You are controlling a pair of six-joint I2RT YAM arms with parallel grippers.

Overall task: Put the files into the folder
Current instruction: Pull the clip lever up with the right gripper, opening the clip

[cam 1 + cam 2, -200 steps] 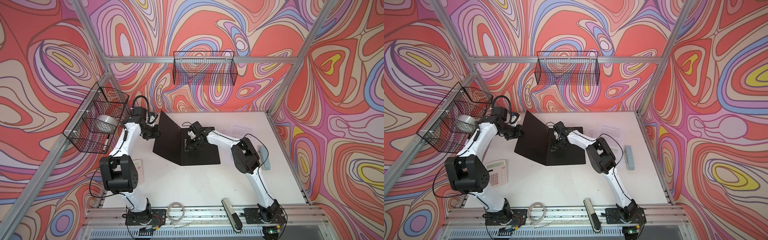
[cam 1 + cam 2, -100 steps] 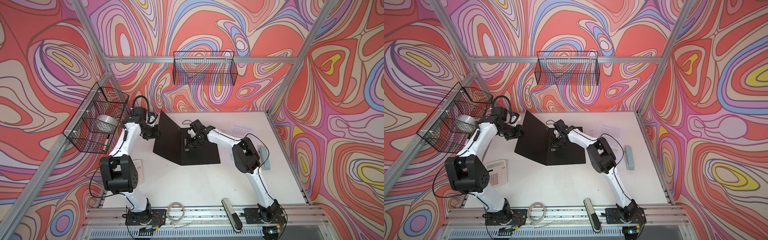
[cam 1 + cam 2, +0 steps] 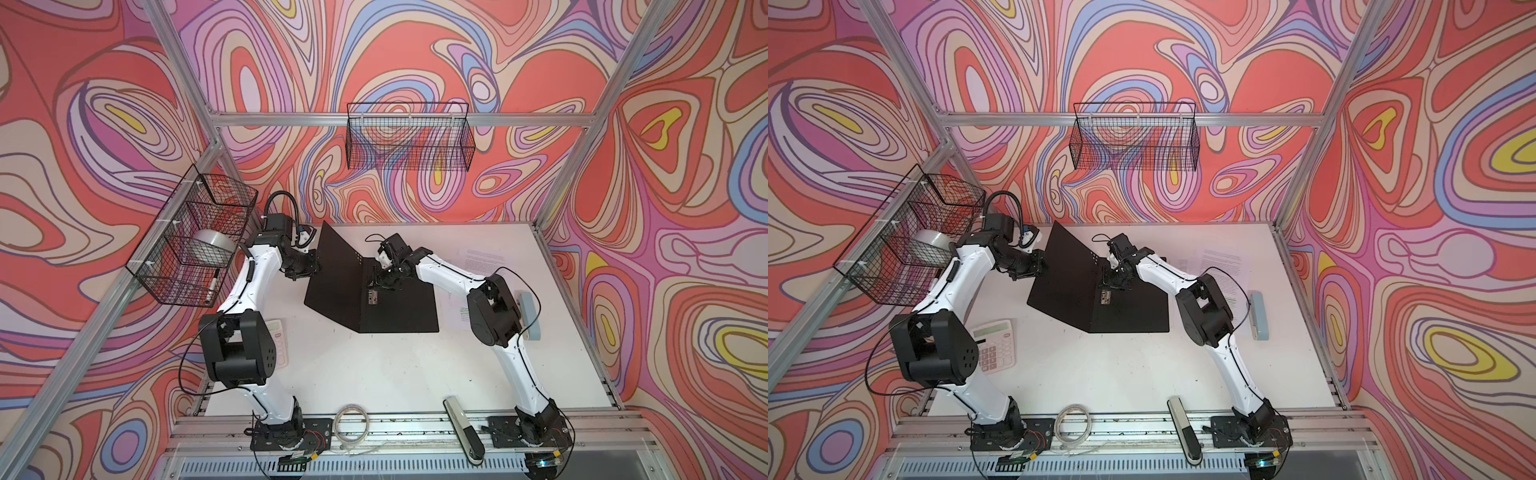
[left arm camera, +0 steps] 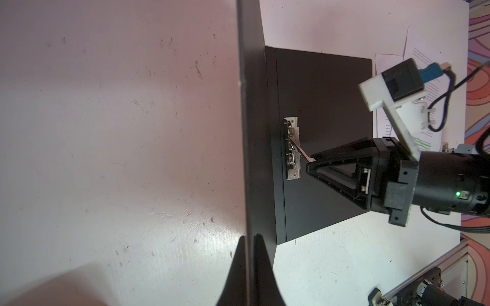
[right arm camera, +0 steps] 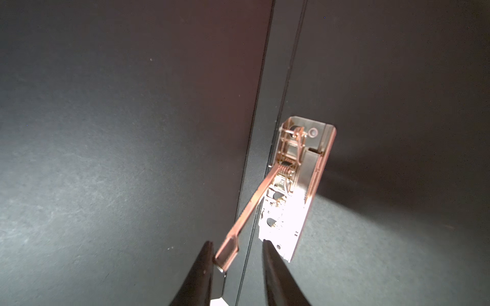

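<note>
I'm in a robot lab cell, lol: aluminium frame point(image 3: 291, 119), swirly printed walls point(image 3: 415, 50), wire basket point(image 3: 409, 143) at 12, mounting rail point(image 3: 409, 424) at 6.

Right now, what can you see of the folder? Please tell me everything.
The folder is open and shows a matte black inside that looks like stiff card. One cover lies flat on the white table. The other stands raised, its edge pinched by the shut left gripper. By the spine sits a shiny metal clip whose lever is lifted, its tip against one finger of the open right gripper. No sheets are inside. Its outside is hidden.
</note>
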